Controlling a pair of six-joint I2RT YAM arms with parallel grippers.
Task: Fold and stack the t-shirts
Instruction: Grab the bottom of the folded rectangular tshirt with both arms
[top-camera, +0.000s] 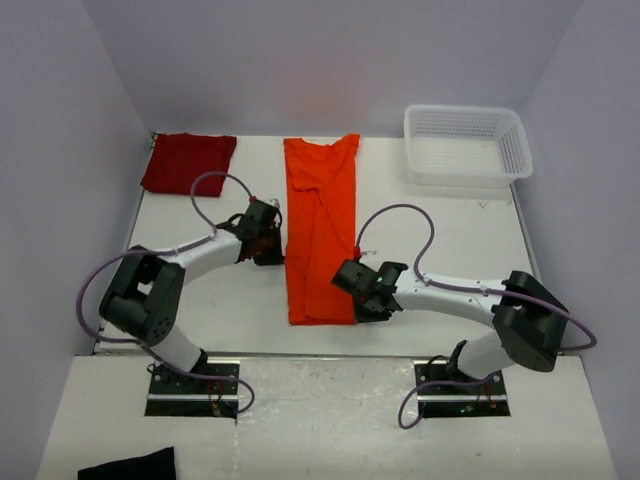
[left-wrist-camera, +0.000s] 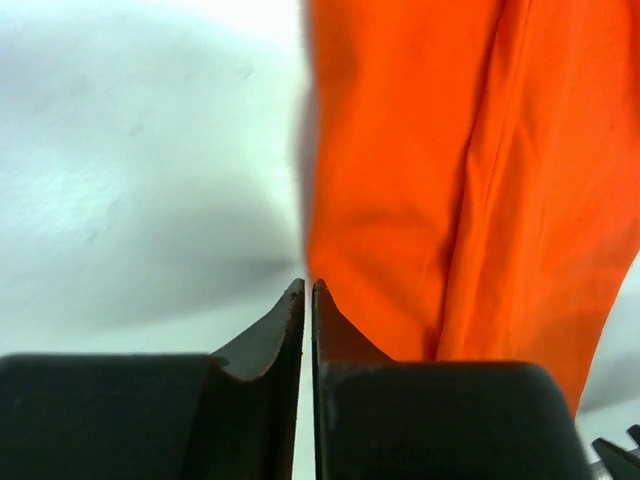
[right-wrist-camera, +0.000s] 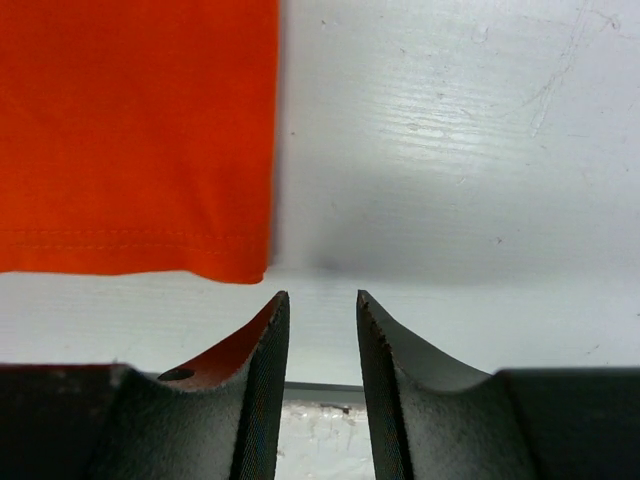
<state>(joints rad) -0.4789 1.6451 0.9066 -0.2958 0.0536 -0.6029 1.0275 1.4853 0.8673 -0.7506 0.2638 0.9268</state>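
Note:
The orange t-shirt (top-camera: 320, 220) lies folded into a long narrow strip down the middle of the table, neckline at the far end. The dark red t-shirt (top-camera: 188, 163) sits folded at the back left corner. My left gripper (top-camera: 270, 245) is at the strip's left edge, its jaws (left-wrist-camera: 308, 285) all but touching, with nothing between them and orange cloth (left-wrist-camera: 450, 180) just to the right. My right gripper (top-camera: 368, 305) hovers by the strip's near right corner (right-wrist-camera: 130, 130). It stands open (right-wrist-camera: 318, 295) over bare table, holding nothing.
A white mesh basket (top-camera: 462, 110) stands at the back right. A small black cloth (top-camera: 130, 467) lies on the near ledge, left of the arm bases. The table's front edge runs just below the shirt's hem.

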